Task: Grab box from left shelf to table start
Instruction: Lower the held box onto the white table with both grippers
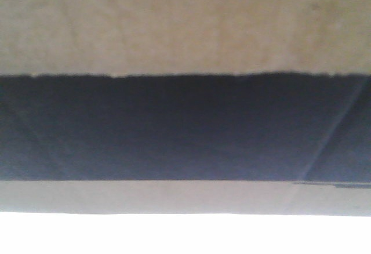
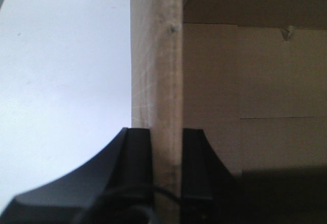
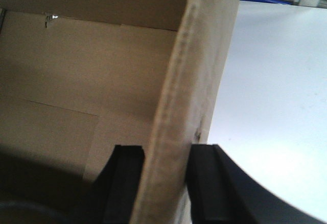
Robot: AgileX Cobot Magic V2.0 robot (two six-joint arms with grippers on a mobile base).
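the left fingers [image 2: 166, 142] are clenched on an upright cardboard wall of the box [image 2: 156, 55], one black pad on its outer face and one on its inner. the right fingers [image 3: 166, 157] pinch another wall of the box in the same way. the box's bare brown inside shows in both wrist views. the white bench [image 2: 61, 81] lies beside each gripped wall, but i cannot tell whether the box touches it. in the front view the blurred box fills the frame, its black panel [image 1: 185, 126] a wide dark band across the cardboard.
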